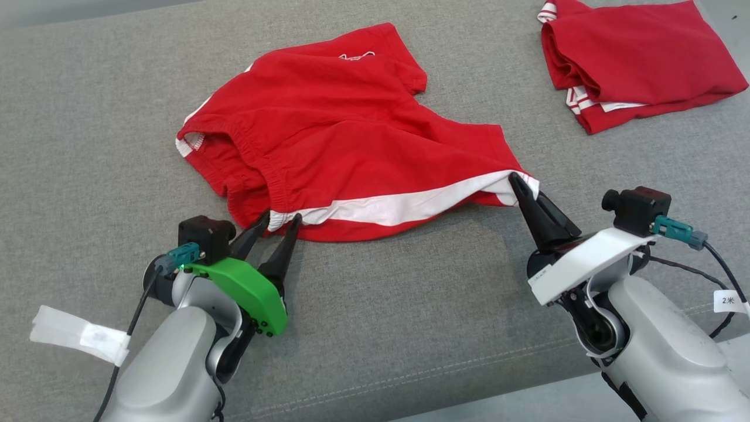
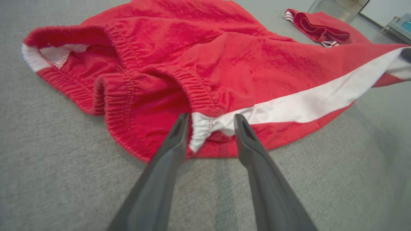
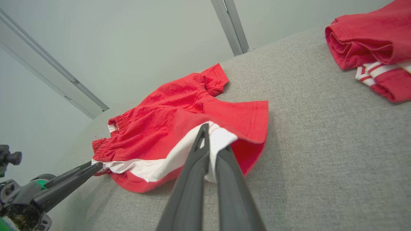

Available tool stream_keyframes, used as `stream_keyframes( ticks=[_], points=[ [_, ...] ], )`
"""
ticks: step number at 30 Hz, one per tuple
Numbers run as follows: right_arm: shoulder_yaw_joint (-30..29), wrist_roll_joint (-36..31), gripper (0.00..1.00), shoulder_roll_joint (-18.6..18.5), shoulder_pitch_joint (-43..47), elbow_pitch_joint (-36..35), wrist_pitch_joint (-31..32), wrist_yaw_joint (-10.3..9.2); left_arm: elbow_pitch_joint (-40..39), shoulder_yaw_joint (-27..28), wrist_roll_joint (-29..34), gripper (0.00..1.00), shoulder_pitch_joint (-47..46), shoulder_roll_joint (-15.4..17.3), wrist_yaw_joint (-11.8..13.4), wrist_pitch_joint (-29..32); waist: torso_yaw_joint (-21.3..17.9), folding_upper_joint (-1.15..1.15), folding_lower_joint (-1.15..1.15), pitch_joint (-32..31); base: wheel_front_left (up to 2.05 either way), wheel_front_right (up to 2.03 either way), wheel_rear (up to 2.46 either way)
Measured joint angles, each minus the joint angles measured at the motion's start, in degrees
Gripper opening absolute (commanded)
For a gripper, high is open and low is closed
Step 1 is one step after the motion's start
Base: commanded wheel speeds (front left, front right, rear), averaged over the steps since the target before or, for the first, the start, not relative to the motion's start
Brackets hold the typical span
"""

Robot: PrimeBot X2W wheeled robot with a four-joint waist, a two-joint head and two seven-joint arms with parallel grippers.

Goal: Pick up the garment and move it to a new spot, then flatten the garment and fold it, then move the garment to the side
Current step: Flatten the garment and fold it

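Red all over, lying rumpled on grey couch. Pinching shorts' hem tight with right gripper. Holding left gripper spread open astride waistband corner

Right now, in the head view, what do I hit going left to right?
white tape tag → left gripper → red shorts → right gripper → folded red garment

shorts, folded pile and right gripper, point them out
shorts (image 1: 351, 135): head view, red middle panel
folded pile (image 1: 638, 53): head view, top red layer
right gripper (image 1: 523, 186): head view, fingertips on white hem
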Motion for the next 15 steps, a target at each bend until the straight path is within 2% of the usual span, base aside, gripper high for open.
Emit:
stream_keyframes(
  ticks=[5,7,8,15],
  points=[
    [-0.4,0.0,0.0,-0.2,0.0,-0.1,0.0,0.0,1.3,-0.1,0.0,0.39,-1.2,-0.7,0.0,-0.7,0.0,0.0,0.0,0.1,0.0,0.0,0.0],
    [-0.6,0.0,0.0,-0.2,-0.1,-0.2,0.0,0.0,1.8,-0.2,0.0,0.1,-1.3,-0.8,0.0,-1.3,0.1,0.0,0.0,0.1,0.0,0.0,0.0],
    [-0.7,0.0,0.0,-0.2,-0.2,-0.2,0.0,0.0,1.9,-0.3,0.0,0.0,-1.3,-0.8,0.0,-1.3,0.1,0.0,0.0,0.1,0.0,0.0,0.0],
    [-1.5,0.0,0.0,-0.5,-0.5,-0.5,0.0,0.0,2.9,-1.1,0.0,0.0,-1.5,-1.0,0.0,-2.3,0.3,0.0,0.0,-0.2,0.0,0.0,0.0]
  ],
)
